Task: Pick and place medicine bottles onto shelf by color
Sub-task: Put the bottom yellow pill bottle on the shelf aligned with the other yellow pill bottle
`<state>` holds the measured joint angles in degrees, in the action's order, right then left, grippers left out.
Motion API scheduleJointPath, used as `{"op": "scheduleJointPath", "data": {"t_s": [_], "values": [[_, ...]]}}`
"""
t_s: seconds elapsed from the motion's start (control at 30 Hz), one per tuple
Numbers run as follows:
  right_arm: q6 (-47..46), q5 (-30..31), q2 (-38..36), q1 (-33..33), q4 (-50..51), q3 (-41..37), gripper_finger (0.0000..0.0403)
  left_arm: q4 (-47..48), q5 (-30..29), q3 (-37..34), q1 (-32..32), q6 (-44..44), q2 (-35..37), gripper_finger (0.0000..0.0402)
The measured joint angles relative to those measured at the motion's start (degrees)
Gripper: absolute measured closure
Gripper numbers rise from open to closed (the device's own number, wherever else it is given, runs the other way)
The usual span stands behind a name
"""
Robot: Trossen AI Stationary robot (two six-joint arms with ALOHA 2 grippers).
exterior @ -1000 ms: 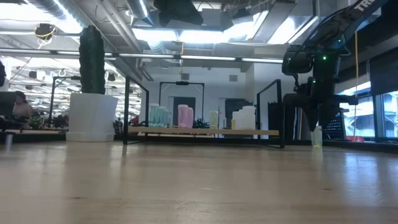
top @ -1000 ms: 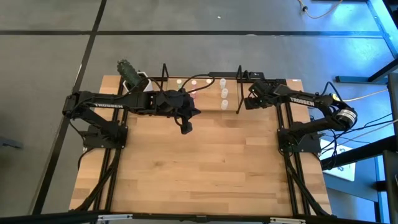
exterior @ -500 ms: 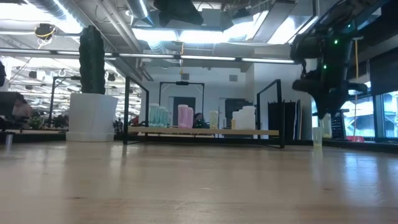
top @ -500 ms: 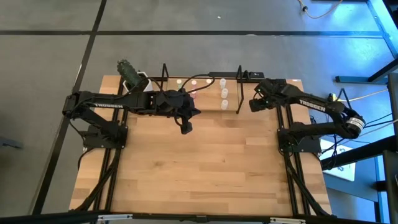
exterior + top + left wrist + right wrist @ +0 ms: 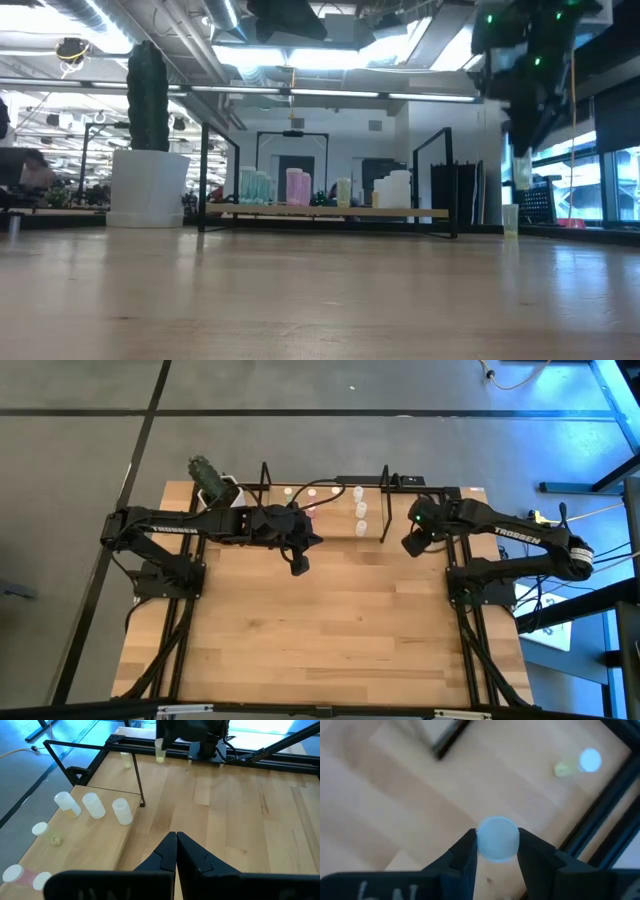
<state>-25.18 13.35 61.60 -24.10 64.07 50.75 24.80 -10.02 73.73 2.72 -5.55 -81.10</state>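
My right gripper (image 5: 412, 545) hangs above the table just right of the shelf (image 5: 325, 505), shut on a small yellowish medicine bottle (image 5: 497, 837). The bottle also shows in the left wrist view (image 5: 160, 752) and in the low view (image 5: 522, 170). A second yellowish bottle (image 5: 580, 764) stands on the table by the right rail. Greenish (image 5: 255, 186), pink (image 5: 298, 186), yellow (image 5: 343, 192) and white bottles (image 5: 92, 805) stand on the shelf's wooden floor. My left gripper (image 5: 176, 840) hovers shut in front of the shelf, holding nothing. My right gripper pinches the bottle between its two fingers (image 5: 465, 850), one on each side of the round top (image 5: 497, 827). The fingers come from above and point steeply down. The bottle hangs upright below them (image 5: 160, 755), lifted clear of the table.
A white pot with a cactus (image 5: 210, 480) stands at the shelf's left end. Black rails (image 5: 465, 620) run along both table sides. The shelf's right end loop (image 5: 95, 767) stands between the two grippers. The near half of the tabletop (image 5: 320, 630) is bare wood.
My right gripper has risen from the table beside the standing yellowish bottle, carrying its own bottle clear of the wood. It has drifted toward the near edge and rolled about its pointing line. The other bottle has stayed where it was.
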Motion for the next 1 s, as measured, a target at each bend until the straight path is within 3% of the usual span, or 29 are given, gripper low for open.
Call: {"op": "scheduleJointPath", "data": {"t_s": [0.3,0.43,0.6,0.8,1.0], "values": [[4.52,-0.23,-0.04,15.69,6.68,6.61,0.0279,0.0,0.0,0.0,-0.02,0.0,0.0,0.0401],[7.06,-5.59,0.16,21.43,6.57,8.38,0.0279,0.0,0.0,0.0,-0.01,0.0,0.0,0.0401],[9.53,-7.86,0.97,27.82,4.05,8.51,0.0278,0.0,0.01,0.0,0.0,0.0,0.0,0.0401],[15.64,-10.45,5.72,32.46,-3.83,8.49,0.0278,-0.02,0.02,0.0,-0.02,-0.21,0.0,0.0401],[23.13,-10.41,14.12,32.38,-11.97,11.3,0.0278,-0.01,0.04,0.0,-0.93,-0.32,0.0,0.0401]]}}
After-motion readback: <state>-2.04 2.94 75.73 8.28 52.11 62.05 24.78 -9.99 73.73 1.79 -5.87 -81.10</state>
